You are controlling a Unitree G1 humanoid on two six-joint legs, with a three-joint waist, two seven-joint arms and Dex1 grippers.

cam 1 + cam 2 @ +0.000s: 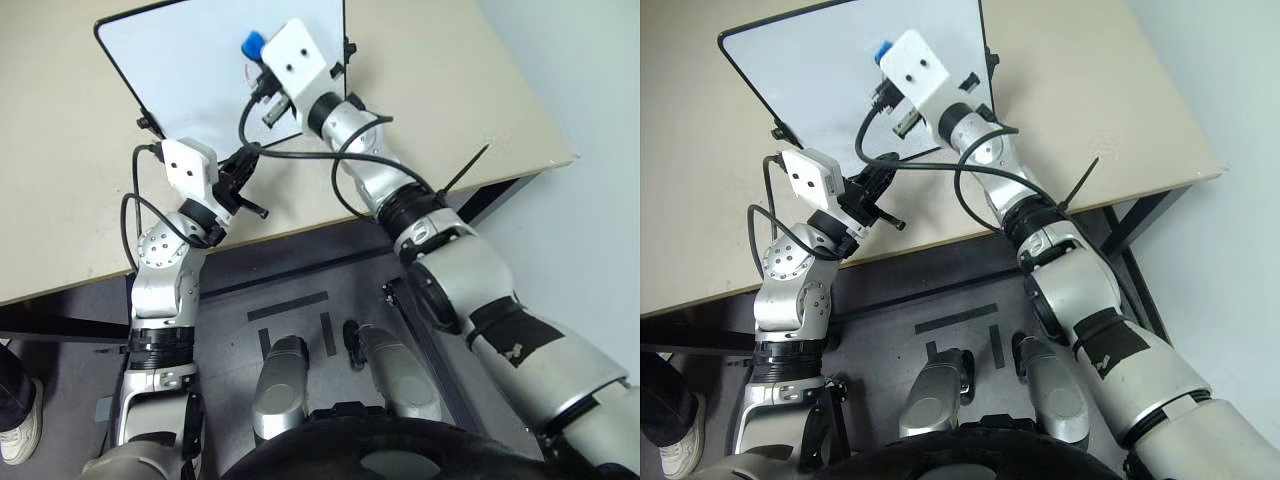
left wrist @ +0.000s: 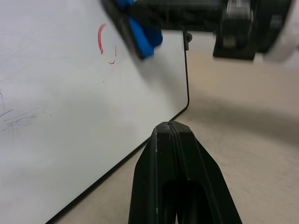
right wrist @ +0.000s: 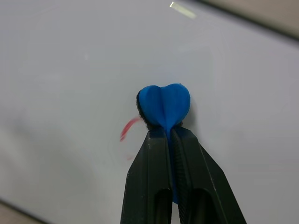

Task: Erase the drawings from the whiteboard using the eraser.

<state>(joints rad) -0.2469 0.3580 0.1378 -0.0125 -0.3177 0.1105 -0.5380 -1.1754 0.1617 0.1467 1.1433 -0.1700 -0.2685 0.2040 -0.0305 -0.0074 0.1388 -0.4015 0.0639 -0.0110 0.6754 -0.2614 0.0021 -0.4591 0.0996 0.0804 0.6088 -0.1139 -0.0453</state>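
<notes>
The whiteboard (image 1: 200, 80) stands propped up on the table, its black frame and rounded corner showing in the left wrist view. My right gripper (image 3: 169, 133) is shut on the blue eraser (image 3: 164, 105), which is pressed to the board just beside the red drawings (image 3: 128, 128). From the head, the eraser (image 1: 252, 44) pokes out from under the right wrist near the board's right side. What is left of the drawings (image 2: 100, 38) is a short red arc and a small dash. My left gripper (image 2: 170, 126) is shut and empty, hovering by the board's near right corner.
The beige table (image 1: 450, 80) runs on to the right of the board, and its front edge crosses just below my left wrist. A thin black stick (image 1: 468, 168) sticks out from my right arm. A person's shoe (image 1: 20, 420) is on the floor at the lower left.
</notes>
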